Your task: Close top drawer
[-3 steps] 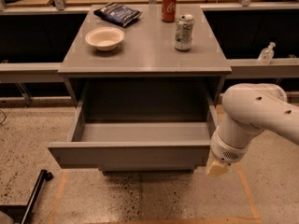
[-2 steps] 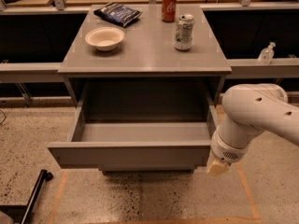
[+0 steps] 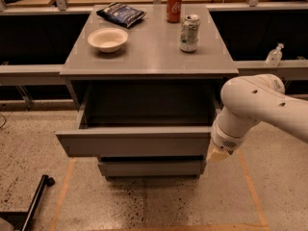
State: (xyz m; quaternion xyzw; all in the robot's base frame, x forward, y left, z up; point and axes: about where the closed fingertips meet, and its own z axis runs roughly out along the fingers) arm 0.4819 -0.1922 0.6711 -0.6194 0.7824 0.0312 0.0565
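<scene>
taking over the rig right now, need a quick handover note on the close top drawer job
The gripper sits low at the right end of the top drawer front panel; contact cannot be told.
The drawer is pulled far out from under the tabletop.
Done: drawer pushed partway in.
Left: push the front panel in until it sits flush under the tabletop.

Top drawer (image 3: pixel 134 141) stands open beneath the worktop (image 3: pixel 149 61) front edge. Hand (image 3: pixel 218 154) sits below the front right corner, just beside the drawer front.
</scene>
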